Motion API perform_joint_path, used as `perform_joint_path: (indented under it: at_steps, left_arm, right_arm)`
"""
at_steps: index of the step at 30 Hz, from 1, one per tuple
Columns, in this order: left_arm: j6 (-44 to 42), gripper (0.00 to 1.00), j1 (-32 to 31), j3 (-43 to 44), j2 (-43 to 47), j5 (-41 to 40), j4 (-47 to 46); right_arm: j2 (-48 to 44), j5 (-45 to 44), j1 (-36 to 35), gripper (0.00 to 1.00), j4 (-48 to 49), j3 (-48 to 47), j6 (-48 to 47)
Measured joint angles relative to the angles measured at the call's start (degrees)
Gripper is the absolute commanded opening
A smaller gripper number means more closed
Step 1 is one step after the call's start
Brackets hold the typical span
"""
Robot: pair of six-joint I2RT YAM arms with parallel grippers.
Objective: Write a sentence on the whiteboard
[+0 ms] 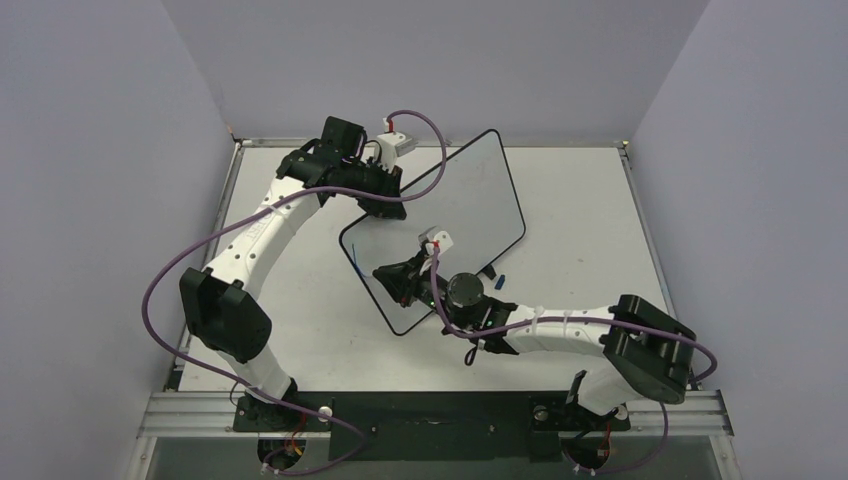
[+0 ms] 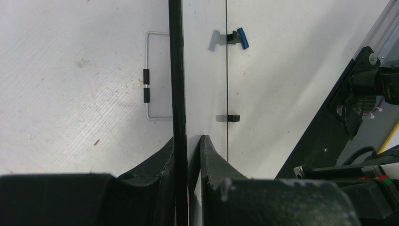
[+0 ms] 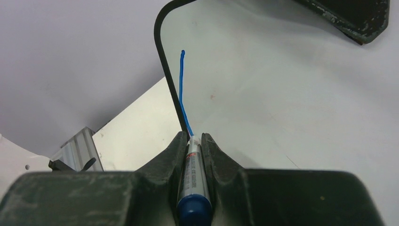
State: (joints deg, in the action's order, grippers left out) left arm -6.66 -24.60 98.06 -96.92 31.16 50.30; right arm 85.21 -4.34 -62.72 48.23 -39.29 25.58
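At the whiteboard's (image 1: 470,190) far-left rim, left hand (image 2: 187,141) is clamped on the thin black edge, one finger on each face, steadying it. Whiteboard sits mid-tabletop (image 1: 580,200) between the two arms, face tipped up off the surface and turned at a slant. A wire stand (image 2: 150,75) shows behind the whiteboard and small black feet along its lower edge.

Over the whiteboard's near-left corner, right hand (image 3: 193,135) is closed tight on a marker (image 3: 191,165), tip poking out just past the fingertips and touching the face. Sentence (image 3: 180,84) is barely begun: one long blue stroke running alongside the left rim, up to near the rounded corner. No readable letter yet. Blue cap (image 1: 503,281) lies loose just off the whiteboard's near edge.

Handling, my read:
- Whiteboard looks stiff, flat and light, with a slick face. It would likely rock or slide under pen pressure unless braced.
- Best hold is the rim, as now. Gripping the face would block the writing area.
- Marker looks thin, light and smooth, so it could twist or slip back if pushed hard. A hold low on the barrel near the tip, as now, suits it.
- Light contact is enough; heavy pressure risks skidding the tip or shoving the whiteboard.
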Motion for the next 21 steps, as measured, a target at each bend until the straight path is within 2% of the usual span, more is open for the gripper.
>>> perform_joint_path:
  at_steps: [10,21]
  left_arm:
    - [0.17,0.0,-0.07,0.0,0.07,-0.31,0.04]
    - [0.2,0.0,-0.09,0.0,0.07,-0.35,0.04]
  right_arm:
    - [-6.08,-0.59,-1.07,0.0,-6.12,-2.91,-1.27]
    - [-5.25,-4.48,-0.07,0.0,-7.61,-9.25,-3.06]
